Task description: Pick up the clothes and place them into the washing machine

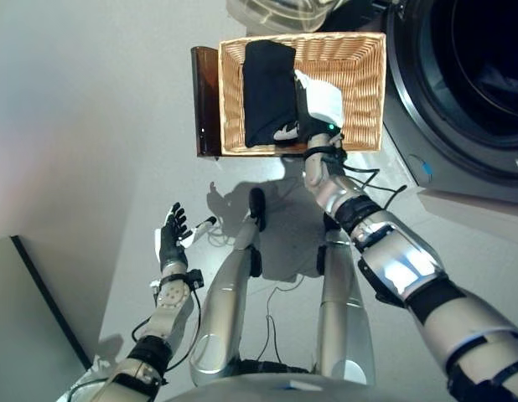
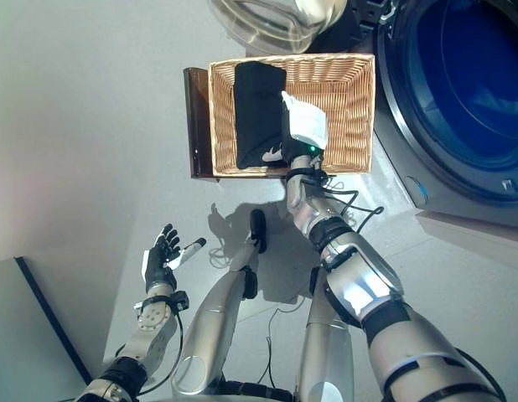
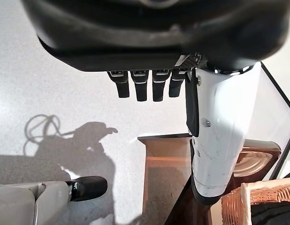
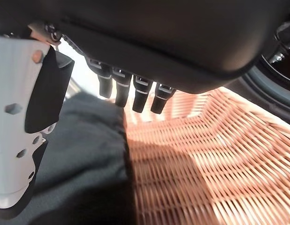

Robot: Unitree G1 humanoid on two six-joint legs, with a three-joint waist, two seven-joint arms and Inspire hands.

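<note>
A folded black garment [image 1: 268,79] lies in the left half of a wicker basket [image 1: 360,75] on a dark wooden stand [image 1: 205,100]. My right hand [image 1: 318,107] reaches into the basket beside the garment's right edge. In the right wrist view its fingers [image 4: 135,96] are straight above the wicker at the cloth's edge and its white-covered thumb [image 4: 16,122] hangs over the black cloth, holding nothing. My left hand [image 1: 171,239] hovers open over the floor at the lower left, fingers spread. The washing machine [image 1: 460,84] with its open round drum stands to the right of the basket.
A clear plastic bag or lid [image 1: 276,12] sits just behind the basket. A grey panel [image 1: 24,318] edges the lower left corner. Light floor [image 1: 100,126] stretches to the left of the stand.
</note>
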